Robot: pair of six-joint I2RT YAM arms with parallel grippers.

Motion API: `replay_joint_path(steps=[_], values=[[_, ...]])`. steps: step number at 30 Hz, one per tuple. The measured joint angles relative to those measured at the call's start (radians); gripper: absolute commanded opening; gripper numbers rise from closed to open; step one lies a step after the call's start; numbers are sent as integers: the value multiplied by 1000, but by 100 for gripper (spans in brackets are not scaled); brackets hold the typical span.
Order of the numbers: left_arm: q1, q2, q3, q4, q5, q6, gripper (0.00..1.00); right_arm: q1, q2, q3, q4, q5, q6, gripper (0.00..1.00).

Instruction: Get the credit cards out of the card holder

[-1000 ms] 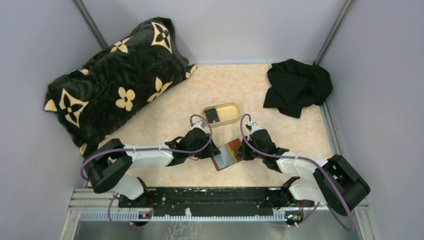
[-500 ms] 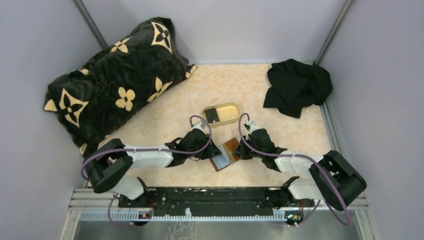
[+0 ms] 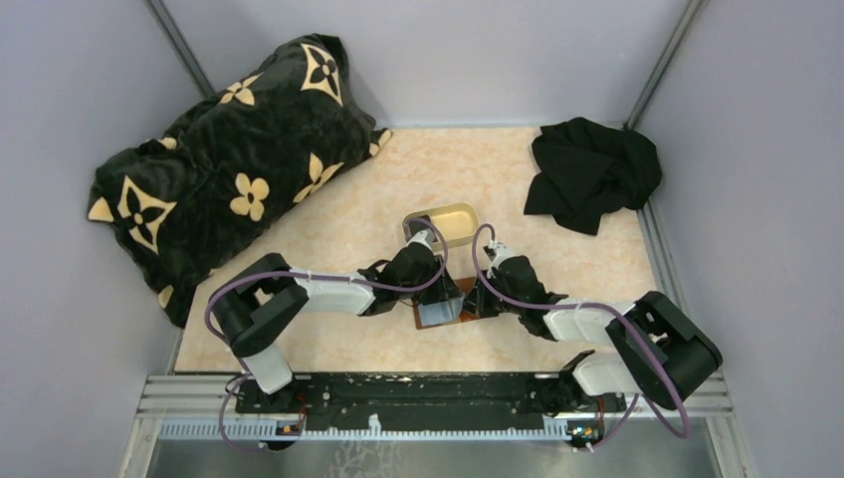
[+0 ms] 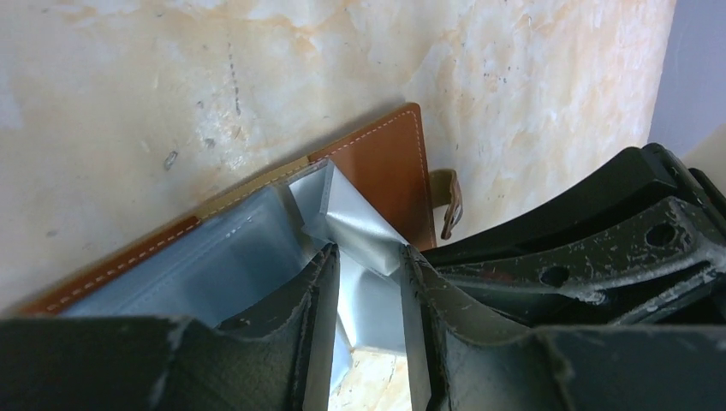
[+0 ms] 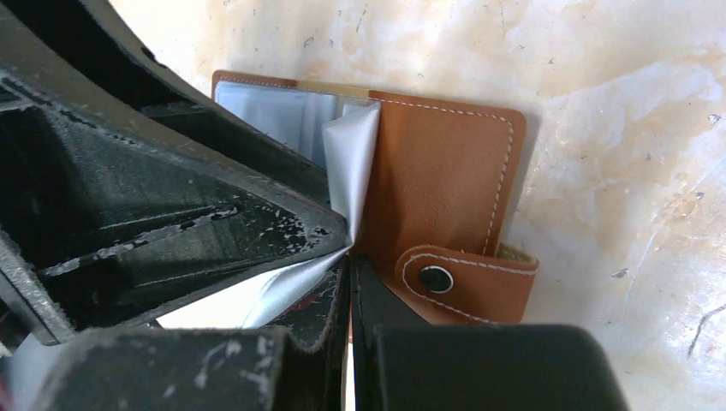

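The left gripper (image 4: 368, 259) has swung in from the side over the last second and is now sitting right on top of the card holder (image 5: 441, 184), where before it was hanging off the holder's outer edge. Its jaws are standing part-way apart and straddling a puckered fold of the pale blue-grey lining. Whether they are pressing on that fold or on a card inside it, I cannot tell.

The right gripper (image 5: 349, 261) is staying clenched, pinching the holder where the lining meets the brown panel, just ahead of its fingertips. The snap tab is lying immediately to the side of its fingers. The holder has also turned from its slanted pose and is now resting straighter, still open, under both grippers.

This probably means the robot is reaching into a pocket while the right arm is anchoring the wallet. None of the credit cards is showing clear of the lining yet. The tan tray (image 3: 463, 213) is waiting just beyond the left gripper.
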Motion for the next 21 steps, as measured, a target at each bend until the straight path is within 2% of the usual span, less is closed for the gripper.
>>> replay_joint_path(steps=[8,11,16,21], values=[[0,54,36,9,11,15,39,0,-35,-6,-35,11,2,0],[0,77,53,26,15,14,39,0,-139,-6,-137,42,-8,0],[0,100,67,51,21,14,39,0,-401,6,-270,92,-26,0],[0,115,78,63,29,14,39,0,-439,39,-314,96,-36,0]])
